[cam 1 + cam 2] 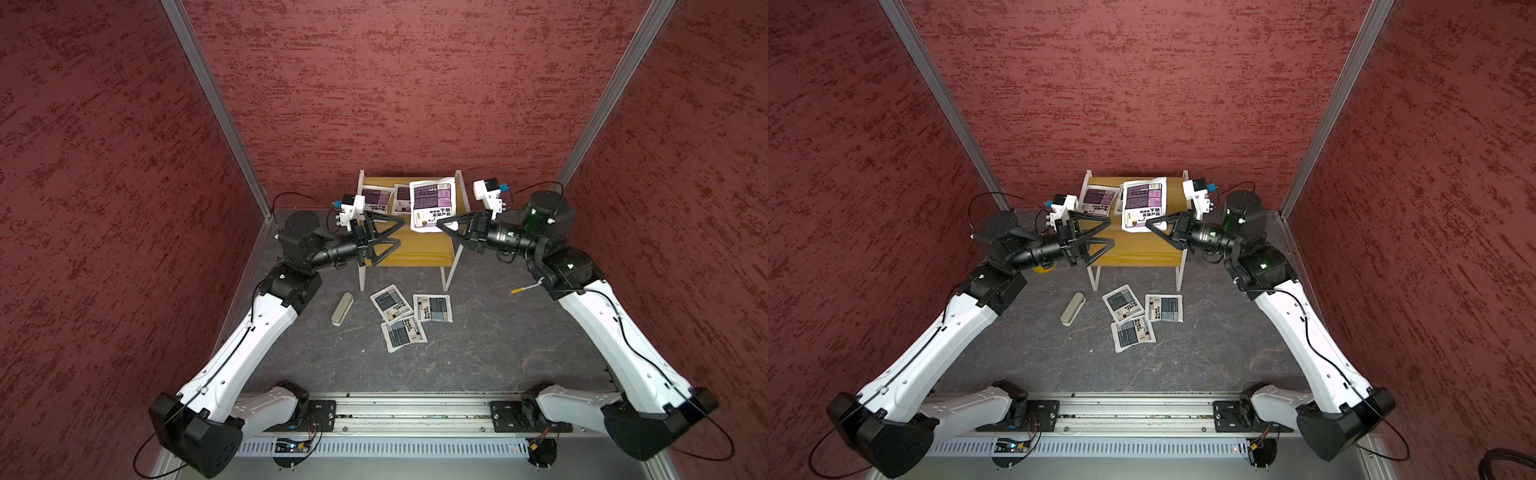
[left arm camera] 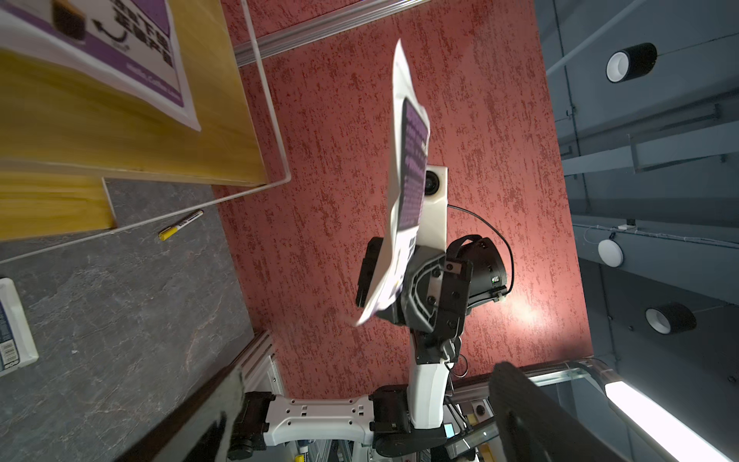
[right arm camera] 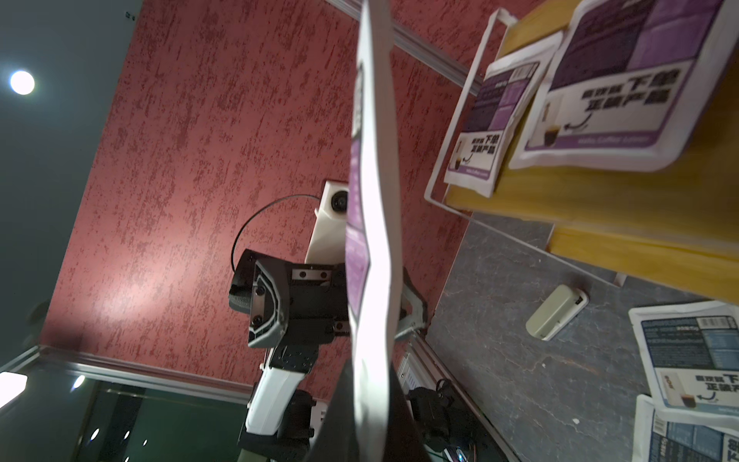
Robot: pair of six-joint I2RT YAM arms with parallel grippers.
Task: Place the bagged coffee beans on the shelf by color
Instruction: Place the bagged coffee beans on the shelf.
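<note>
— Purple, is it, the pouch in the right gripper?
— Yes. Its jaws are clamped together on one corner of the purple pouch, held over the top board of the shelf. The left gripper hangs just beside it, jaws wide apart and holding nothing.
— How should it go down?
— I'd lower it flat onto bare board beside the two purple pouches lying there, not over them. Let go only once it rests. It looks limp, so it may fold or slide off the front edge.
— And the others?
— Three grey-blue pouches lie on the table before the shelf, near a grey-green case.
— What do the wrist views add?
— The top views show the printed face but not its height. The left wrist view shows the held pouch edge-on and bowed, apart from the board.
</note>
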